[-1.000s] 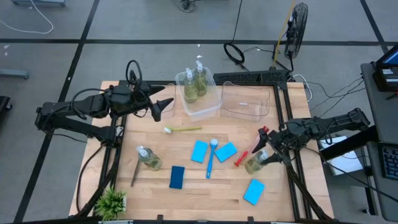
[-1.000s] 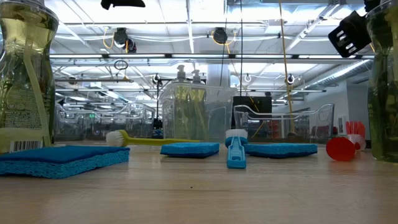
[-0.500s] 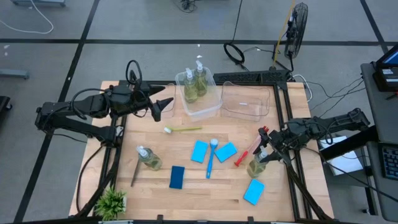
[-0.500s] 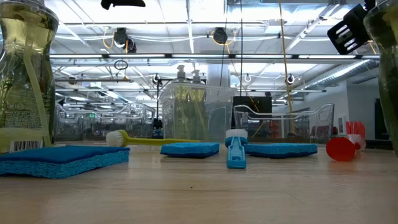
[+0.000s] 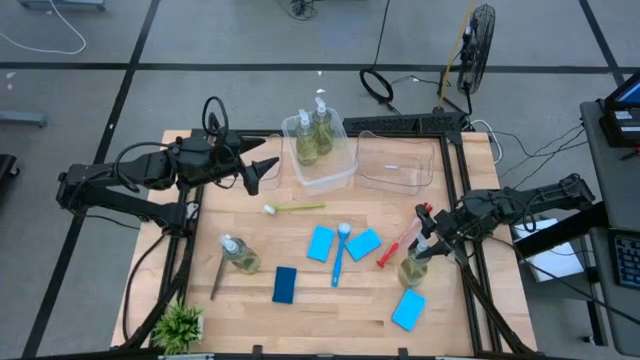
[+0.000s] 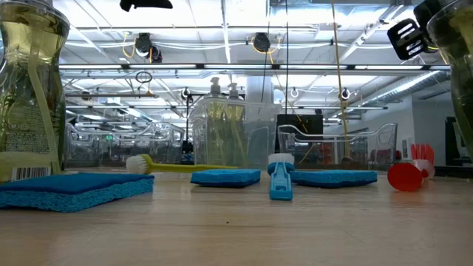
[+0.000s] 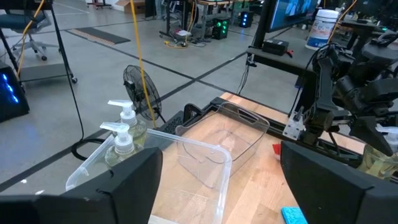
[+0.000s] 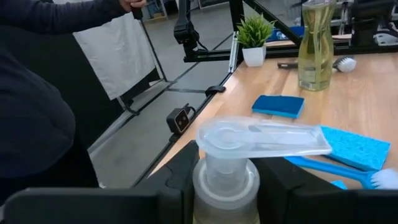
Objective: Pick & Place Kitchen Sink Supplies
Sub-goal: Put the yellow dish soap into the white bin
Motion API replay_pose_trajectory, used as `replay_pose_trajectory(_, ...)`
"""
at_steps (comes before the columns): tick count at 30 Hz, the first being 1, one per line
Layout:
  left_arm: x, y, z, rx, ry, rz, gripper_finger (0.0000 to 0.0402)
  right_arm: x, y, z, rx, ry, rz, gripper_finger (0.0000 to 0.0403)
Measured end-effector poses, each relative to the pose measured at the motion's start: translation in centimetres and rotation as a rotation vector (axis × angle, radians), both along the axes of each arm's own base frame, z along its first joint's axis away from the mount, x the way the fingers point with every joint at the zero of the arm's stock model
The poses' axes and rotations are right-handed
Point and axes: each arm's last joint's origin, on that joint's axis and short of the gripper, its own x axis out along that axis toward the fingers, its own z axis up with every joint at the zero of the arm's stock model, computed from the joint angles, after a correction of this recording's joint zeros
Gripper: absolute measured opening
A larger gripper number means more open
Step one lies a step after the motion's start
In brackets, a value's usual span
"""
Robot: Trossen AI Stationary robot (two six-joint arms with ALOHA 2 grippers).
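The right gripper (image 8: 227, 186) is seen clamped around the neck of a soap bottle (image 5: 413, 266) near the table's right edge. A straight lift is advised, so nothing tips. The left gripper (image 5: 262, 170) waits released beside the bin (image 5: 335, 176).

Bottles (image 5: 240, 257): clear, yellow-green liquid — white pump tops
Sponges (image 5: 320, 243): blue
Brushes: green (image 5: 297, 208), blue (image 5: 339, 255), red (image 5: 398, 243), dark (image 5: 217, 277)
Bins (image 5: 396, 160): clear
Plant (image 5: 179, 325): green
Table (image 5: 330, 310): pale wood grain
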Motion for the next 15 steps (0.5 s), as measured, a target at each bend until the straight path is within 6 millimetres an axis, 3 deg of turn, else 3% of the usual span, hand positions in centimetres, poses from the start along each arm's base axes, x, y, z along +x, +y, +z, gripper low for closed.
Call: replay_pose_trajectory(15, 0.00, 0.00, 0.00, 0.015, 0.008, -0.003, 0.0307, 0.31, -0.22, 0.61, -0.051, -0.109, -0.087, 0.0100)
